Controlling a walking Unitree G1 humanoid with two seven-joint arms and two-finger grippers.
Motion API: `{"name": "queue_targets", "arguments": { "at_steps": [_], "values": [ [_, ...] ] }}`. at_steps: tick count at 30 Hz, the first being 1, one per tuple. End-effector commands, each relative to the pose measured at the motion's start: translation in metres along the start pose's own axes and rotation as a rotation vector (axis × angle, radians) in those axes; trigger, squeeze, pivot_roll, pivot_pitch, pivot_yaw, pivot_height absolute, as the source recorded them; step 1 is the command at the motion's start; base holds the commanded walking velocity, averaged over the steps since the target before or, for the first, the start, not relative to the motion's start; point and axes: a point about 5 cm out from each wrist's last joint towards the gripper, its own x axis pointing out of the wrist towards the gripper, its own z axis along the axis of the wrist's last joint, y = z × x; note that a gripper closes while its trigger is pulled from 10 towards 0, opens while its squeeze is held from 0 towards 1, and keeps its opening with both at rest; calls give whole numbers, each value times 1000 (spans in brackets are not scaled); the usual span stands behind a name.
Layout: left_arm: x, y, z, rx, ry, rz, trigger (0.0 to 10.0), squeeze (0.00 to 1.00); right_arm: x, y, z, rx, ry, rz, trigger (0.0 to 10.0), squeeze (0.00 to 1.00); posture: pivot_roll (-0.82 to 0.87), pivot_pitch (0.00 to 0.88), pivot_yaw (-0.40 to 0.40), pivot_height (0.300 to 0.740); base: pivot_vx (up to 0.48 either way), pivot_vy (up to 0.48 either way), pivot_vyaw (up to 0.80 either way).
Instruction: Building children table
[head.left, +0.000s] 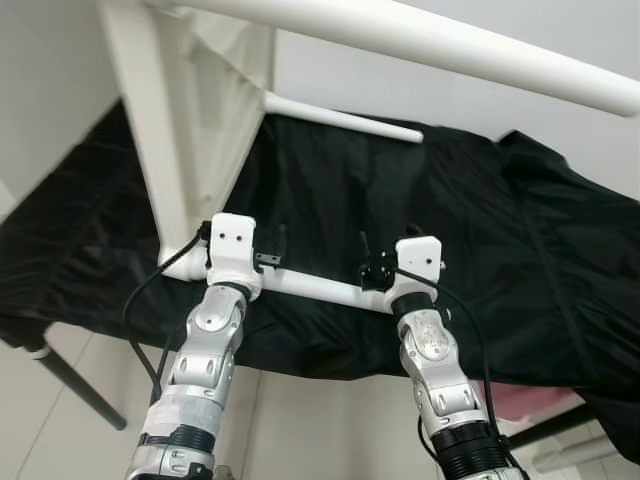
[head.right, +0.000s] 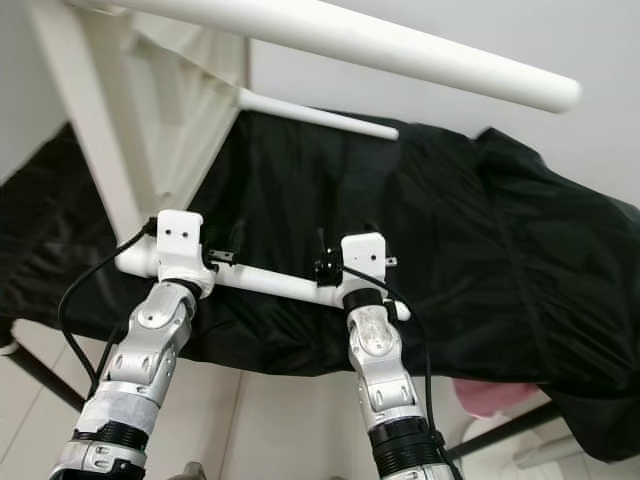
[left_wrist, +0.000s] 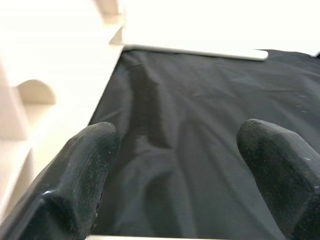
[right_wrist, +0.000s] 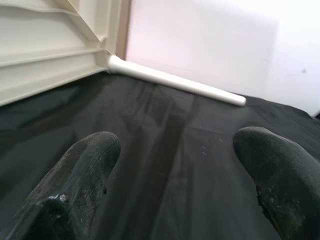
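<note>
Legs look all fitted on this white plastic children's table (head.left: 190, 120), which is tipped on its side over a rumpled black cloth (head.left: 480, 250) covering the surface underneath. Both arms are up at the nearest round white table leg (head.left: 315, 288), the one running sideways across the lower middle of the head views. The left tool (head.left: 270, 250) sits near the end where that leg meets the tabletop, and the right tool (head.left: 372, 262) is further along toward the free end. Wrist views show both sets of black fingers (left_wrist: 85, 170) spread wide with only cloth between them, so I'd call both released. They're at the leg, not clamped on it.

Two more legs show: one far white leg (head.left: 340, 117) sticking out over the cloth, and a near thick white leg (head.left: 450, 45) overhead.

My guess is the step is handling the assembled table, probably turning it upright. Next move needs both tools to close on that leg evenly before lifting, or the thing will twist.
</note>
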Motion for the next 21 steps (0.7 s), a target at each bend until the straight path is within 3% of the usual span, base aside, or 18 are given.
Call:
{"name": "queue_targets", "arguments": {
  "at_steps": [1,10,14,18,19,21],
  "values": [
    [0,-9,1,8,-10,-38,10000,0,-2,-7,-4,-6,16,-28,10000,0,38,4,-84,740,0,0,0],
    [-6,-21,4,55,-39,-138,10000,0,-2,-8,-4,-4,15,-29,10000,0,44,16,-88,740,0,0,0],
    [-13,-19,3,100,-44,-165,10000,0,-2,-11,-4,-1,9,-28,10000,0,45,22,-88,740,0,0,0],
    [-18,-13,5,87,-49,-169,10000,0,-5,-13,-3,15,4,-15,10000,0,45,25,-89,740,0,0,0],
    [-24,-7,5,85,-51,-175,10000,212,-9,-15,-2,40,-7,7,10000,1000,45,25,-89,740,0,0,0],
    [-24,-7,5,85,-51,-175,10000,212,-9,-15,-2,40,-7,7,10000,1000,45,25,-89,740,0,0,0]
  ]
}}
